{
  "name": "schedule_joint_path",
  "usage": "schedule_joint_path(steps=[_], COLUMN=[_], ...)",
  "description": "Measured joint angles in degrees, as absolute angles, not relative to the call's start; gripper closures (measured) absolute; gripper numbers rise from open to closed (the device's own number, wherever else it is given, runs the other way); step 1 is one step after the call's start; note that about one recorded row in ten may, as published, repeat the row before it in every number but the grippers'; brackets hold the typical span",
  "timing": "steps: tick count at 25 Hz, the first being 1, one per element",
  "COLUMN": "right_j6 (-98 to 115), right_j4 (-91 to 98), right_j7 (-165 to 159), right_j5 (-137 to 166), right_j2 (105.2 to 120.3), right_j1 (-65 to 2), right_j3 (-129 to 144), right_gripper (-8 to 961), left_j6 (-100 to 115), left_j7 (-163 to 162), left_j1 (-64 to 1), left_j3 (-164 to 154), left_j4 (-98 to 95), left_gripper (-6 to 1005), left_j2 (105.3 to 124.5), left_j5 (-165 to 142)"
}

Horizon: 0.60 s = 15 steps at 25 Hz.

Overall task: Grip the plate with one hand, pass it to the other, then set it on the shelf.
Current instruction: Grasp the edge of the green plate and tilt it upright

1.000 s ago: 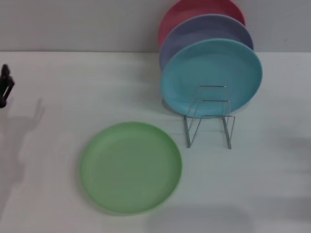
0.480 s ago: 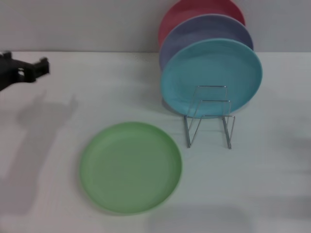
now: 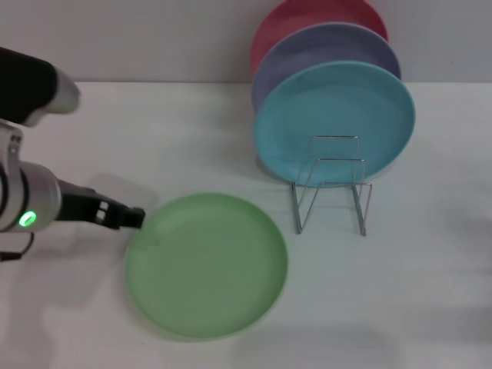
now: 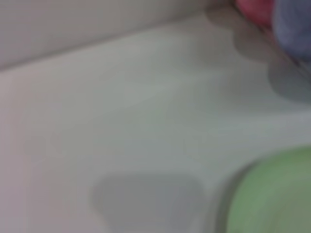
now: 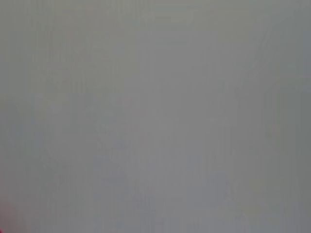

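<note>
The light green plate [image 3: 206,264] lies flat on the white table, left of and nearer than the shelf [image 3: 330,186]. The shelf is a small silver wire rack whose front loops stand bare. My left arm reaches in from the left edge, a green light glowing on its wrist. My left gripper [image 3: 137,218] sits right at the plate's left rim; whether it touches the rim is unclear. The left wrist view catches an edge of the green plate [image 4: 272,194] on the table. My right gripper is out of view, and the right wrist view shows only plain grey.
A turquoise plate [image 3: 334,123] stands upright in the shelf, with a lavender plate [image 3: 327,46] and a red plate [image 3: 307,15] behind it against the back wall. White tabletop [image 3: 430,292] extends to the right of the green plate.
My left arm has swung in from the far left edge, down and to the right, bringing its gripper to the green plate's left rim. The plates and shelf have not moved.
</note>
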<state>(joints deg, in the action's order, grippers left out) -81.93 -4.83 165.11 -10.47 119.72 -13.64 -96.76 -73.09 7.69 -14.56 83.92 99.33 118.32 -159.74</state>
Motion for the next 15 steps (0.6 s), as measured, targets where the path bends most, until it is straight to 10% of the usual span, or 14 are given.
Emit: schedule_joint_path(steps=[15], right_j6=[-81.9], right_j4=[-4.7], right_j7=[165.2], right_j5=[-10.5], right_j2=[119.70], right_j1=[-13.6], right_j3=[-96.8], right_gripper=[194], left_j6=[-73.4], left_j7=[6.8], left_j1=[-20.5], left_j3=[81.5], left_j4=[86.9], left_gripper=[204], left_j2=[118.56], left_j5=[-158.4])
